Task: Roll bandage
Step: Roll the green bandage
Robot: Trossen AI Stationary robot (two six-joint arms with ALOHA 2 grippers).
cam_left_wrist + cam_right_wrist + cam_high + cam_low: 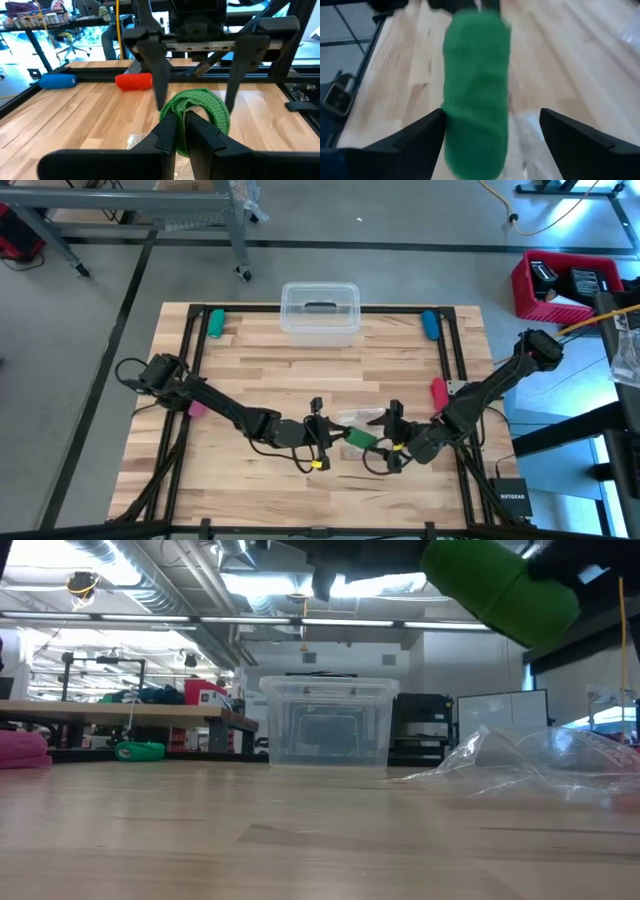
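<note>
High view first: both arms meet near the middle of the table, with the green bandage (pixel 360 439) between the left gripper (pixel 322 436) and the right gripper (pixel 390 435). It's already wound into a chunky roll and, going by the low view, held up off the table.

The left wrist view is the clearest. The left gripper's dark fingers (pixel 192 131) are clamped on the roll at its middle, pinching the inner turns, so that arm is doing the holding. Opposite it, the right gripper's two fingers stand spread wide on either side of the roll and don't seem to grip it. The right wrist view agrees: the bandage (pixel 476 90) sits in the gap between the splayed fingers with space only on the right side. My guess is the right one has let go to take a fresh grip for another turn, or it's done.

The bandage itself looks like a soft, knitted, stretchy weave, fuzzy at the edges, rolled into a stubby cylinder with visible layers at the end.

Just beside it on the pale wood-plank table (pixel 260 380) lies a crinkly clear plastic bag (pixel 530 765). A clear lidded plastic bin (pixel 320 311) sits at the far edge, well apart.
</note>
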